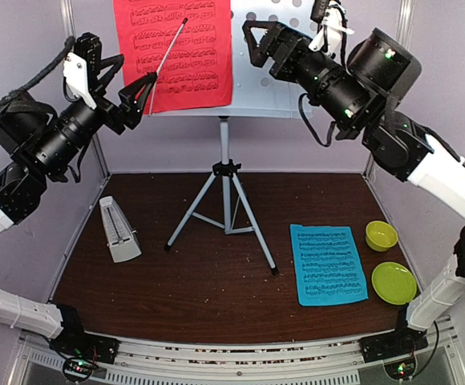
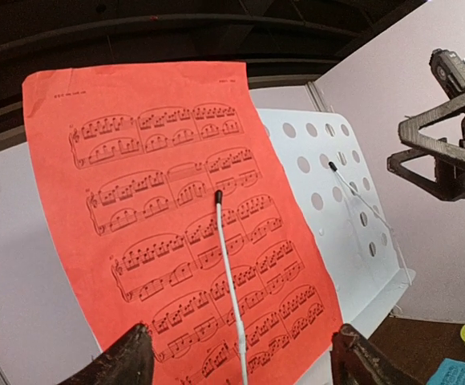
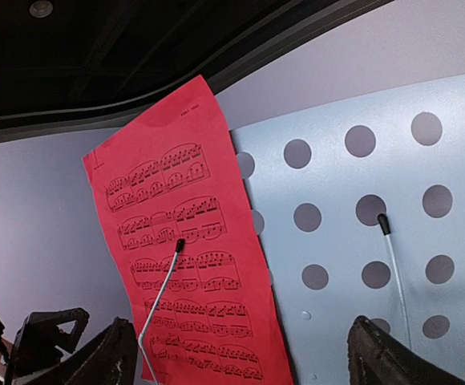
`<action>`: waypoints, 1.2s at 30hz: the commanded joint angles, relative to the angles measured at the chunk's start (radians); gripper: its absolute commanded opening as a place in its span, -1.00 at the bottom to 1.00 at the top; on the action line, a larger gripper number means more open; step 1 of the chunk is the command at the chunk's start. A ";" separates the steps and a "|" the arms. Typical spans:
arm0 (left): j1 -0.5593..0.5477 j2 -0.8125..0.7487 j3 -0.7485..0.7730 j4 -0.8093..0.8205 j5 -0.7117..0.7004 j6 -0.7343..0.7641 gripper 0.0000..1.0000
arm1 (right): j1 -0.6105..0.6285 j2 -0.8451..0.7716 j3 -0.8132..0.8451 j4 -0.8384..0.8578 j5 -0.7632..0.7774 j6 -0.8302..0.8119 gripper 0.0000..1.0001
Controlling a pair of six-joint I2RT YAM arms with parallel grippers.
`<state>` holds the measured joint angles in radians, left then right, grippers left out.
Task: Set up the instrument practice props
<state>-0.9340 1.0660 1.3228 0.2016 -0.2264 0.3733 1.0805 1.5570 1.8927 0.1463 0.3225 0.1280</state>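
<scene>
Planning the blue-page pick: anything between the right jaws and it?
Nothing visible does. Blue page lies uncovered on the table; bowl and plate sit just right of it, not on it.

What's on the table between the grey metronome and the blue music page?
The music stand's silver tripod stands between the metronome and the blue page, legs spread on the brown table. The top view shows it.
</scene>
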 commanded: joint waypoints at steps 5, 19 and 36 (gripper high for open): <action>-0.092 -0.137 -0.224 -0.101 -0.073 -0.077 0.57 | -0.024 -0.304 -0.356 -0.134 -0.020 -0.028 0.93; -0.299 0.060 -0.557 0.024 -0.101 -0.308 0.54 | -0.266 -0.634 -0.951 -0.546 -0.081 0.417 0.97; -0.418 0.781 -0.179 0.127 0.127 -0.305 0.45 | -0.510 -0.521 -1.347 -0.468 -0.303 0.635 1.00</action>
<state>-1.3430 1.8050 1.0996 0.2569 -0.1669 0.0792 0.5816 0.9844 0.5961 -0.4007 0.0731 0.7090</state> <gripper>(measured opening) 0.725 0.998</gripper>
